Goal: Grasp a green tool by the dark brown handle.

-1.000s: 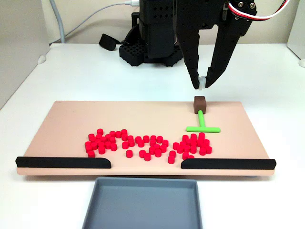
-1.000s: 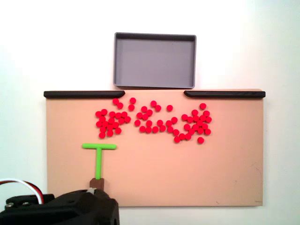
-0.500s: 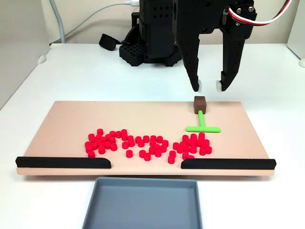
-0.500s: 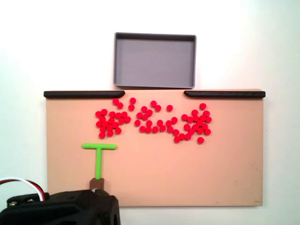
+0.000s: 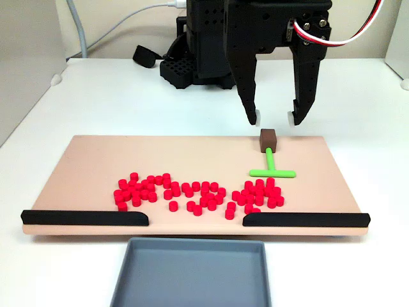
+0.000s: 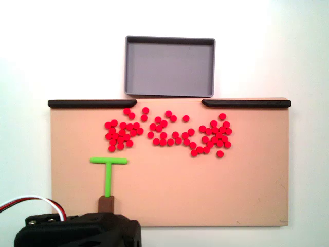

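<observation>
Your gripper (image 5: 276,118) spread wide, holding nothing, hanging just above the brown handle (image 5: 268,138), green tool (image 5: 271,165) flat on the board (image 5: 96,166), red pegs (image 5: 192,192) nearby

Tan board (image 6: 205,195) on white table. Green tool (image 6: 108,171) lies lower left, crossbar toward the red cylinders (image 6: 169,133), dark brown handle (image 6: 107,204) near the arm's black bulk (image 6: 77,232). Grey tray (image 6: 169,66) beyond two black strips (image 6: 92,103).
</observation>
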Robot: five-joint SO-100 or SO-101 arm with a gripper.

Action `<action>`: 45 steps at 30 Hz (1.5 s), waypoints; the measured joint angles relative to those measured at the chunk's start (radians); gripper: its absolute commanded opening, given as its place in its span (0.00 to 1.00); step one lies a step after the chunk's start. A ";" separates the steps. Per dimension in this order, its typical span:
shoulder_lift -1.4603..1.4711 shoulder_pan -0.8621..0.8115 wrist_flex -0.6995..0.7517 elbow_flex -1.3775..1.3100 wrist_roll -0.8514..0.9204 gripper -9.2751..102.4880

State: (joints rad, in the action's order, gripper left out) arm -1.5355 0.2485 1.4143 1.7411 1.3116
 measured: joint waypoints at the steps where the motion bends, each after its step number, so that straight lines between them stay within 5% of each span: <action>1: 0.000 -0.002 0.000 0.002 0.000 0.25; 45: 0.044 -0.020 -0.089 0.031 -0.023 0.21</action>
State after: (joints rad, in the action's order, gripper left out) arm -1.4910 0.2286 1.3254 1.7717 1.2885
